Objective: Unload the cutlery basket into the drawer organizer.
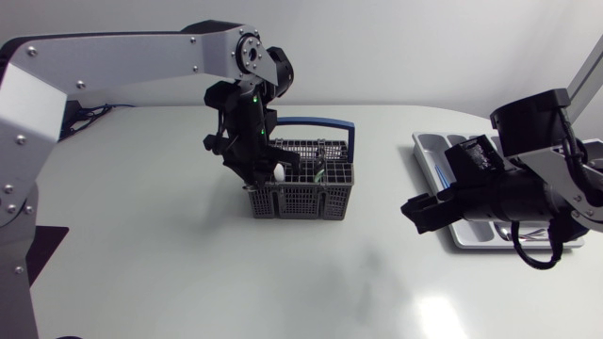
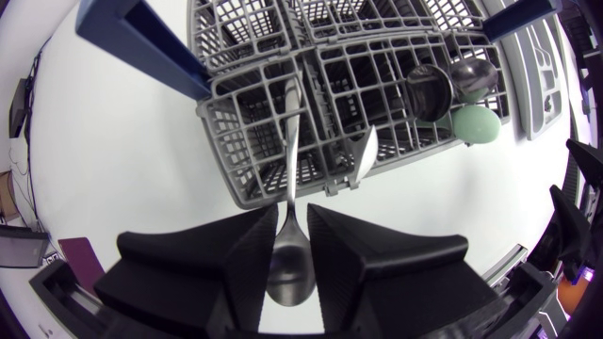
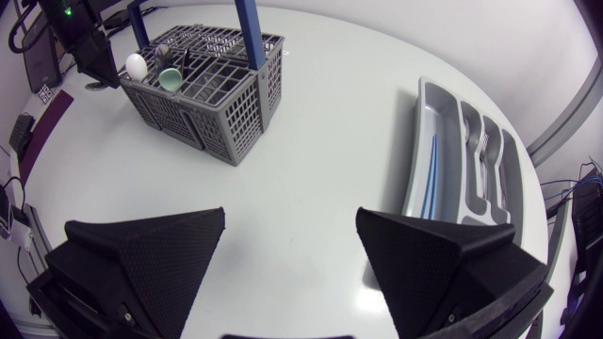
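Pinches the spoon (image 2: 287, 273) by its bowl between the fingers of the left gripper (image 2: 292, 213), handle running ahead into the nearest cell of the basket (image 2: 247, 174); judged stiff, light, slick metal, liable to swivel on the curved bowl, better taken at the neck. Points steeply down over the basket, wrist bent. Farther off, hangs the right gripper (image 3: 290, 215) spread wide and empty above the table (image 3: 320, 160), organizer (image 3: 429, 141) ahead and to one side.
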{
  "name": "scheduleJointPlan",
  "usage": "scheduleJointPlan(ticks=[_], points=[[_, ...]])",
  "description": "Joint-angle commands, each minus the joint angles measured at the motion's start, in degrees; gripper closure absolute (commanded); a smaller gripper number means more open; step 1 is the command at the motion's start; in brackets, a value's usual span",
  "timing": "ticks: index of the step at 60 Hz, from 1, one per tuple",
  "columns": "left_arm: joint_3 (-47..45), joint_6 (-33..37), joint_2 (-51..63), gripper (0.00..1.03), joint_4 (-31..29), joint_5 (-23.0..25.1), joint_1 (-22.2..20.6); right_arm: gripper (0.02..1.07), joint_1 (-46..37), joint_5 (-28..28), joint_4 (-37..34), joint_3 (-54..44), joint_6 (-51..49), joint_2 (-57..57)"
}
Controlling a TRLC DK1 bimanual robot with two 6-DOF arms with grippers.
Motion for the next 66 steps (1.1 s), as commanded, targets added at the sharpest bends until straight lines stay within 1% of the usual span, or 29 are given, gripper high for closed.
scheduleJointPlan(ticks=[1, 6, 8, 15, 37, 48, 62, 66], points=[[1.38, 1.44, 1.65, 0.89, -0.88, 0.41, 0.33, 0.07, 0.59, -0.10, 0.14, -1.31, -0.79, -0.16], [1.29, 1.61, 1.56, 0.95, -0.88, 0.41, 0.24, 0.07, 0.59, -0.10, 0.14, -1.31, -0.88, -0.16], [1.29, 1.88, 1.56, 0.99, -0.79, 0.41, 0.15, 0.07, 0.59, -0.10, 0.14, -1.31, -0.88, -0.16], [1.64, 2.05, 1.30, 0.99, -0.97, 0.41, 0.07, 0.07, 0.59, -0.10, 0.23, -1.40, -0.97, -0.07], [3.75, 3.19, 1.56, 0.99, -4.31, 0.32, 0.24, 0.07, 0.59, -0.10, 0.49, -1.84, -1.14, -0.25], [5.42, 4.60, 2.70, 0.99, -7.73, 0.24, 0.33, 0.07, 0.59, -0.10, 0.49, -2.19, -1.50, -0.51], [7.00, 5.04, 2.97, 0.99, -9.23, 0.15, 0.33, 0.07, 0.59, -0.10, 0.84, -2.72, -1.76, -0.60], [7.53, 5.04, 3.41, 1.00, -10.72, 0.15, 0.33, 0.07, 0.59, -0.10, 0.84, -2.80, -1.85, -0.78]])
